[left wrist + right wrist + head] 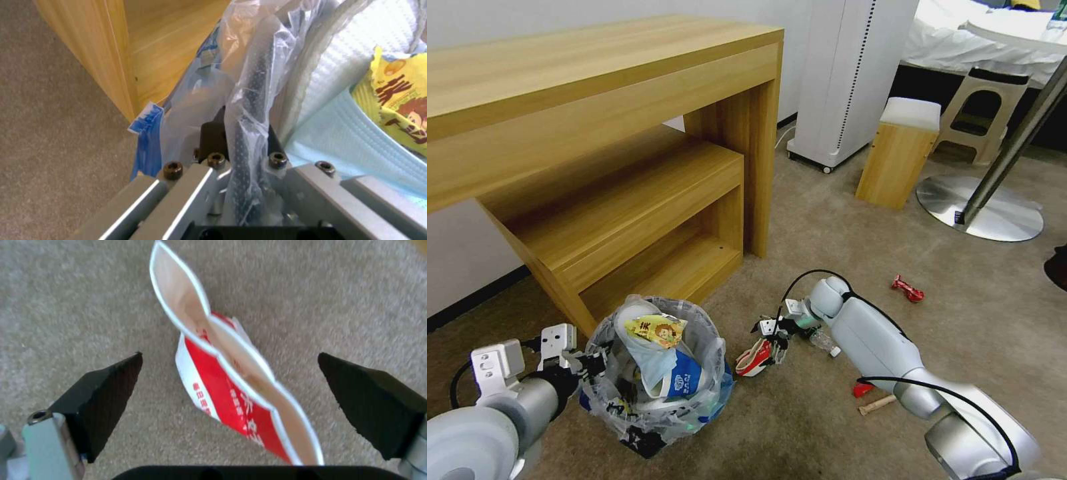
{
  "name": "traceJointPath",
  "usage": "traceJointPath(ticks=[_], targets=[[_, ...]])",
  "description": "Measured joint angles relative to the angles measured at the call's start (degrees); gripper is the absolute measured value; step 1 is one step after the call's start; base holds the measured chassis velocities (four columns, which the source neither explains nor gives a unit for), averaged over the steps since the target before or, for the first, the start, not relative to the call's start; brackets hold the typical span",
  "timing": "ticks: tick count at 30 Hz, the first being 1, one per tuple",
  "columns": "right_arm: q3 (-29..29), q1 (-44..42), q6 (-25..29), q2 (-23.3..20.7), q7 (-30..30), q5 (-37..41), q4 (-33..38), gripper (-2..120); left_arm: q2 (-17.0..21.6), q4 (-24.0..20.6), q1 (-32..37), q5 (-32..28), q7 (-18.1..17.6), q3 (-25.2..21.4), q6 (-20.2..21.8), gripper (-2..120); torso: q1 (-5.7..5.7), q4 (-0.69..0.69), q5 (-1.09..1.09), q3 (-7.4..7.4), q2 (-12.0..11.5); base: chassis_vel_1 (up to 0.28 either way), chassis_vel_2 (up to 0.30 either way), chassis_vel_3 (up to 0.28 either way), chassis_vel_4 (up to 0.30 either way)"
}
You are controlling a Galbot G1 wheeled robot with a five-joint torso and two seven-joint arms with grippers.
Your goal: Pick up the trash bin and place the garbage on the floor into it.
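In the head view, the small round black trash bin (657, 373) with its crinkly clear liner is held up at lower left off the carpet, already holding slippers, a mask and a cup. The left tool (589, 363) is gripping its rim. At the centre, the right tool (774, 340) is hovering over the crushed red-and-white paper bowl (754, 360).

In the left wrist view, the left tool (242, 143) is clenching the bin's rim and the slippery liner.

In the right wrist view, the right tool (231, 386) is released, its jaws standing wide on both sides of the bowl (231, 386). The bowl seems light and soft; its flattened double rim is probably the best hold.
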Motion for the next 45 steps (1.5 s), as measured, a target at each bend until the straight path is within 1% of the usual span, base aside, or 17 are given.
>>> traceJointPath(ticks=[10, 16, 18, 21, 28, 29, 30, 32, 33, 35, 36, 38, 39, 40, 42, 43, 45], targets=[[0.3, 0.1, 0.4, 0.8, 2.6, -1.8, -3.5, 100, 0.5, 0.9, -1.0, -0.2, 0.2, 0.2, 0.0, 1, 0.00, 0.00, 0.00, 0.00, 0.0, 0.000, 0.000, 0.000, 0.000], [-0.1, 0.1, 0.4, 1.3, 6.2, -2.5, -5.2, 100, 0.6, 1.1, -1.2, -0.3, 0.3, 0.2, 0.0, 1, 0.00, 0.00, 0.00, 0.00, 0.0, 0.000, 0.000, 0.000, 0.000], [-0.3, 0.0, 0.4, 1.6, 8.2, -3.0, -5.9, 100, 0.6, 1.3, -1.2, -0.3, 0.4, 0.2, 0.0, 1, 0.00, 0.00, 0.00, 0.00, 0.0, 0.000, 0.000, 0.000, 0.000], [-0.4, -0.1, 0.4, 1.8, 9.3, -3.5, -6.2, 100, 0.6, 1.4, -1.3, -0.3, 0.5, 0.2, 0.0, 1, 0.00, 0.00, 0.00, 0.00, 0.0, 0.000, 0.000, 0.000, 0.000], [-0.4, -0.1, 0.4, 2.0, 10.4, -3.9, -7.0, 100, 0.9, 1.7, -1.8, -0.3, 0.6, 0.4, 0.0, 1, 0.00, 0.00, 0.00, 0.00, 0.0, 0.000, 0.000, 0.000, 0.000], [-0.4, -0.1, 0.4, 2.0, 10.4, -4.0, -7.3, 97, 0.9, 1.8, -1.9, -0.4, 0.6, 0.4, 0.0, 1, 0.00, 0.00, 0.00, 0.00, 0.0, 0.000, 0.000, 0.000, 0.000], [-0.4, -0.1, 0.4, 2.0, 10.4, -4.0, -7.3, 97, 0.9, 1.8, -1.9, -0.4, 0.6, 0.4, 0.0, 1, 0.00, 0.00, 0.00, 0.00, 0.0, 0.000, 0.000, 0.000, 0.000], [-0.3, -0.1, 0.4, 2.1, 10.4, -4.1, -7.7, 88, 1.1, 1.9, -2.0, -0.4, 0.6, 0.4, 0.0, 1, 0.00, 0.00, 0.00, 0.00, 0.0, 0.000, 0.000, 0.000, 0.000], [-0.3, -0.1, 0.4, 2.1, 10.4, -4.1, -7.7, 88, 1.1, 1.9, -2.0, -0.4, 0.6, 0.4, 0.0, 1, 0.00, 0.00, 0.00, 0.00, 0.0, 0.000, 0.000, 0.000, 0.000], [-0.2, -0.1, 0.6, 2.1, 10.2, -4.1, -7.7, 76, 1.2, 2.2, -2.2, -0.4, 0.6, 0.4, 0.0, 1, 0.00, 0.00, 0.00, 0.00, 0.0, 0.000, 0.000, 0.000, 0.000], [-0.2, -0.1, 0.6, 2.1, 10.2, -4.1, -7.7, 76, 1.2, 2.2, -2.2, -0.4, 0.6, 0.4, 0.0, 1, 0.00, 0.00, 0.00, 0.00, 0.0, 0.000, 0.000, 0.000, 0.000], [-0.3, -0.2, 0.7, 2.1, 10.0, -4.0, -7.7, 67, 1.3, 2.3, -2.4, -0.4, 0.7, 0.5, 0.0, 1, 0.00, 0.00, 0.00, 0.00, 0.0, 0.000, 0.000, 0.000, 0.000], [-0.3, -0.2, 0.7, 2.1, 10.0, -4.0, -7.7, 67, 1.3, 2.3, -2.4, -0.4, 0.7, 0.5, 0.0, 1, 0.00, 0.00, 0.00, 0.00, 0.0, 0.000, 0.000, 0.000, 0.000], [-0.3, -0.2, 0.8, 2.1, 10.0, -4.0, -7.7, 60, 1.3, 2.4, -2.4, -0.4, 0.7, 0.5, 0.0, 1, 0.00, 0.00, 0.00, 0.00, 0.0, 0.000, 0.000, 0.000, 0.000], [-0.2, -0.2, 0.9, 2.1, 10.1, -3.8, -7.8, 52, 1.4, 2.5, -2.5, -0.5, 0.7, 0.5, 0.0, 1, 0.00, 0.00, 0.00, 0.00, 0.0, 0.000, 0.000, 0.000, 0.000], [-0.2, -0.2, 0.9, 2.1, 10.1, -3.8, -7.8, 52, 1.4, 2.5, -2.5, -0.5, 0.7, 0.5, 0.0, 1, 0.00, 0.00, 0.00, 0.00, 0.0, 0.000, 0.000, 0.000, 0.000], [-0.3, -0.2, 1.0, 2.1, 10.6, -3.5, -7.9, 41, 1.5, 2.5, -2.6, -0.6, 0.7, 0.5, 0.0, 1, 0.00, 0.00, 0.00, 0.00, 0.0, 0.000, 0.000, 0.000, 0.000]])
